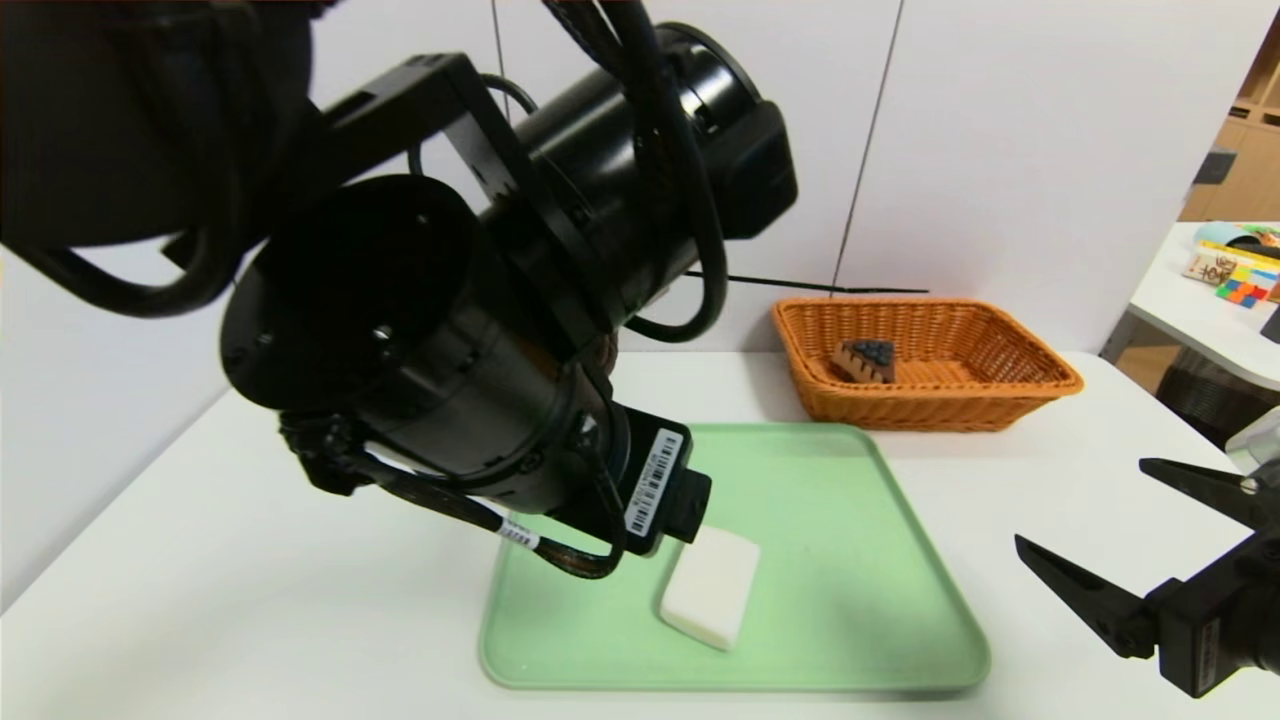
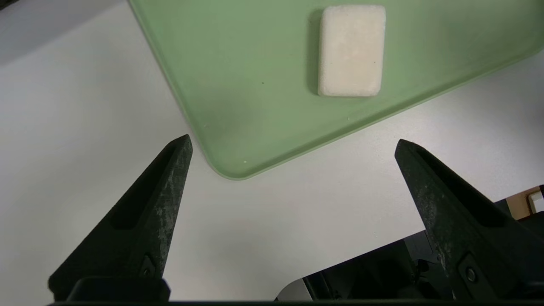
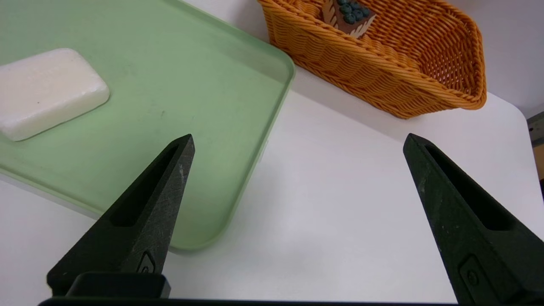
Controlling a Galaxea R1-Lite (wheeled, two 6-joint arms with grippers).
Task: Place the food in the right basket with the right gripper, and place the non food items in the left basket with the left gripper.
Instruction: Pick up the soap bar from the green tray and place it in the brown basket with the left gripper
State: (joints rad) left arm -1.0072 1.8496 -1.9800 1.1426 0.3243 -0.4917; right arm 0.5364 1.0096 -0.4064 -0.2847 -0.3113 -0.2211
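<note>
At the left, the left arm (image 1: 430, 330) reaches in from the upper left, and its bulk hides part of the table (image 1: 250, 560) and of the tray (image 1: 830, 560). The left gripper (image 2: 295, 138) is over the table beside a corner of the tray; its own wrist view shows the fingers spread wide with nothing held between them. Behind the arm peeks a small brown patch (image 1: 607, 352), too covered to make out. In the middle, the green tray lies flat on the white table. The white bar (image 1: 712, 585) lies flat on it, close to the arm's wrist in the head view and touched by neither gripper. Farther back and to the right, beyond the tray's far right corner, stands the orange wicker basket (image 1: 960, 390), near the wall (image 1: 1000, 130). Inside, toward its left end, sits a cake slice (image 1: 868, 360) topped with dark berries. At the right, the right gripper (image 1: 1082, 501) hangs over the table beside the tray, nearer than the basket; its fingers are wide apart and have hold of nothing. Farthest right, a side table (image 1: 1210, 340) carries a colorful cube (image 1: 1247, 286) among other things.
</note>
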